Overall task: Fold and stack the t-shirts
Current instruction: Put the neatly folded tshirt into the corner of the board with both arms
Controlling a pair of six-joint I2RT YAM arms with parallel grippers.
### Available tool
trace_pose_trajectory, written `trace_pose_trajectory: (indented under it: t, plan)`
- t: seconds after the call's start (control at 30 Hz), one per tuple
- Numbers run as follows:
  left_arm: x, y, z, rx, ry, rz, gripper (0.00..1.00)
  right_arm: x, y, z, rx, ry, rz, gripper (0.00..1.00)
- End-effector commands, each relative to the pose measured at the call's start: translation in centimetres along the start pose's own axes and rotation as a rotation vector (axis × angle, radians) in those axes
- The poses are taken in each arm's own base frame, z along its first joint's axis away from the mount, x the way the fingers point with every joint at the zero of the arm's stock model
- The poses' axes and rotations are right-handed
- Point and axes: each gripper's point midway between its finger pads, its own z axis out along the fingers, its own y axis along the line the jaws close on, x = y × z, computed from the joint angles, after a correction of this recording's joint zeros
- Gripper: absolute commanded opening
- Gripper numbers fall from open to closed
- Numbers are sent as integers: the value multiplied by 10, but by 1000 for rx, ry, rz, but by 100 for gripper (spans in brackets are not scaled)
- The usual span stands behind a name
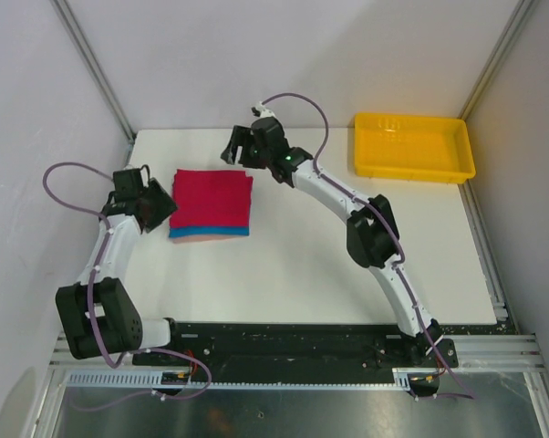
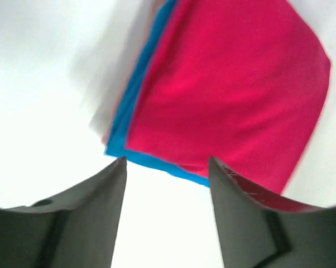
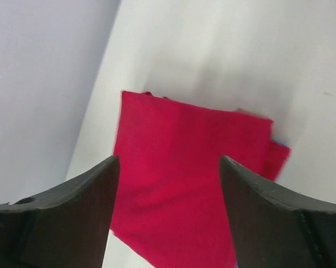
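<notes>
- The left end effector (image 1: pixel 165 208) sits at the left side of the tabletop (image 1: pixel 284 274), just beside the left edge of the folded stack and pointing toward it.
- In the left wrist view, the left end effector (image 2: pixel 167 167) has its two fingers well apart with only bare tabletop between them. It is open and holds nothing. The stack's nearest corner lies just past the fingertips.
- The red t-shirt (image 1: pixel 212 197) lies folded into a rectangle on top of the stack, left of the tabletop's centre and between the two end effectors. It fills about a third of the left wrist view (image 2: pixel 229 95).
- The blue t-shirt (image 1: pixel 211 232) lies folded under the red one. It shows only as a narrow strip along the near edge (image 2: pixel 133 106).
- The right end effector (image 1: pixel 241 157) hangs above the far right corner of the stack.
- In the right wrist view, the right end effector (image 3: pixel 169 164) has its fingers spread wide with nothing gripped. The red t-shirt (image 3: pixel 190 184) lies below it, apart from the fingers.
- A yellow tray (image 1: pixel 411 169) stands at the far right of the tabletop, well apart from the stack.
</notes>
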Motion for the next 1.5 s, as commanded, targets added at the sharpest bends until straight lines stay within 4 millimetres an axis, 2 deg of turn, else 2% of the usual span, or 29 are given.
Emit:
trace_pose_trajectory:
  t: [0.0,0.1,0.23,0.33,0.47,0.63,0.73,0.83,0.97,1.1,1.3,1.47]
  plan:
    - [-20,33,-16,-116,-120,-36,71,-23,-45,-7,44,53,64,78]
    - [-33,24,-24,-84,-151,-30,72,-36,-74,-22,87,65,111,78]
    - [-32,-7,-19,-2,-114,10,67,-45,-91,-40,125,76,127,77]
    - [-25,-46,-16,69,-93,116,66,-41,-103,-53,161,89,136,76]
    - [-6,-114,-8,183,-49,287,68,-39,-126,-77,207,83,175,76]
    - [30,-191,23,300,52,471,69,-31,-165,-114,266,79,245,76]
    - [50,-228,46,355,105,533,69,-26,-185,-136,310,74,267,76]
    - [68,-250,71,377,151,544,68,-26,-201,-154,345,69,281,76]
    - [88,-255,109,350,209,525,68,-25,-213,-170,375,69,284,75]
    - [101,-243,136,285,228,525,68,-20,-217,-176,394,83,272,75]
    - [103,-199,151,102,196,487,69,-8,-218,-177,401,104,270,75]
    - [105,-154,150,-30,186,462,69,1,-212,-173,392,121,262,75]
